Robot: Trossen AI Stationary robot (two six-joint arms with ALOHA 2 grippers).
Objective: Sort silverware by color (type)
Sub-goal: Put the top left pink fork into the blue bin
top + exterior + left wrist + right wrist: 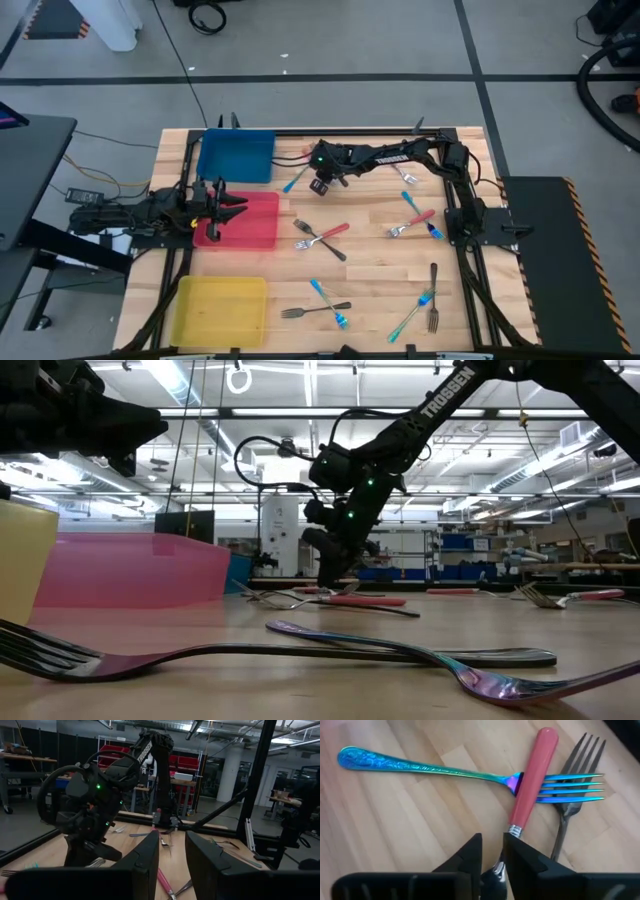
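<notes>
The red-handled fork [534, 775] is the piece below your right gripper. It sits just off the right side of the red bin [262, 232], a little toward the table's far edge. Its handle crosses the tines of a blue fork [420, 767], with a dark fork [580, 755] close beside.

Your right gripper [492, 860] has its fingers parted and opening above the fork's metal neck, just below the handle. That isn't a pinch yet.

Make sure the grip is firm before you travel, because a neck that slim could pivot or slip. Lift straight up so the handle clears the blue fork without dragging it, then carry it level to the red bin.

Your left gripper [225, 205] hangs over the red bin with its fingers [145, 860] spread. Move it aside first so the two arms don't meet there.
</notes>
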